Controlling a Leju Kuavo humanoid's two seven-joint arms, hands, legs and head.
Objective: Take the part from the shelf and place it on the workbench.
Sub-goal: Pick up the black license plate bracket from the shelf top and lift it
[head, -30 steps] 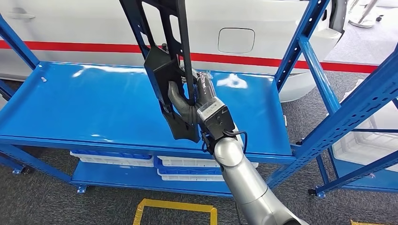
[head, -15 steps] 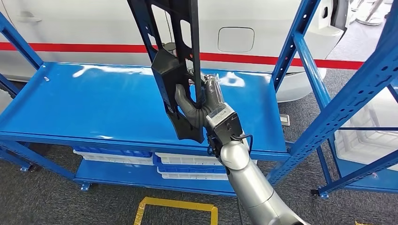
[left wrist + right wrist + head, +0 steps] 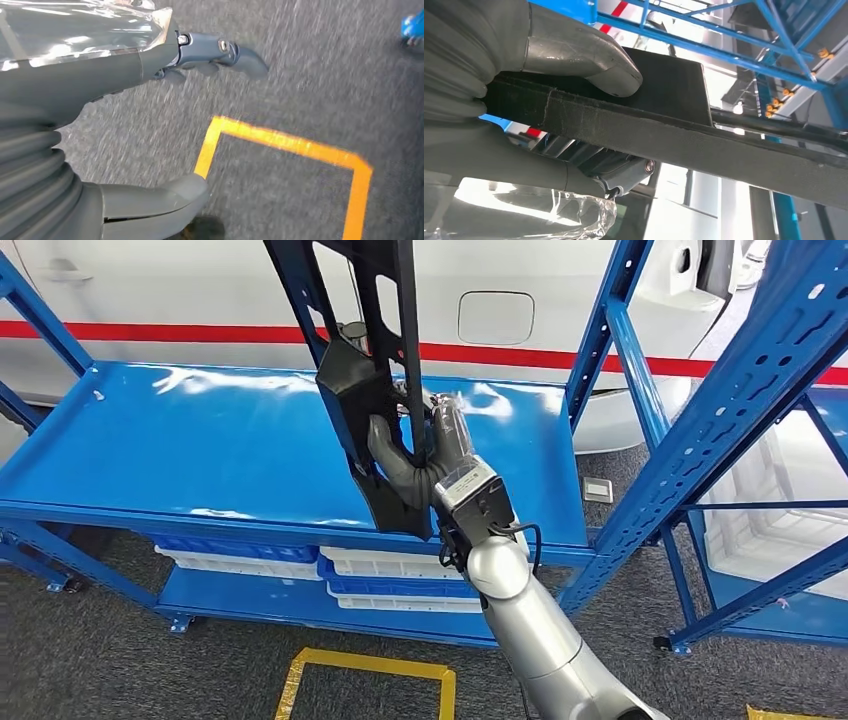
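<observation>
Above the shelf (image 3: 200,455), the right hand (image 3: 425,455) grips the part (image 3: 365,380) upright, thumb wrapped round it. Top-heavy, it may swing into the posts. Left hand (image 3: 100,100) hangs empty, fingers apart.

Robot hand (image 3: 499,100) — around black part (image 3: 674,130)

Silver tubular right arm (image 3: 535,635), black cable looped at its wrist, grey ribbed cover and thick grey thumb on right hand (image 3: 425,455), clear plastic wrap over left hand (image 3: 100,100), darker screw-jointed fingers (image 3: 220,50)
</observation>
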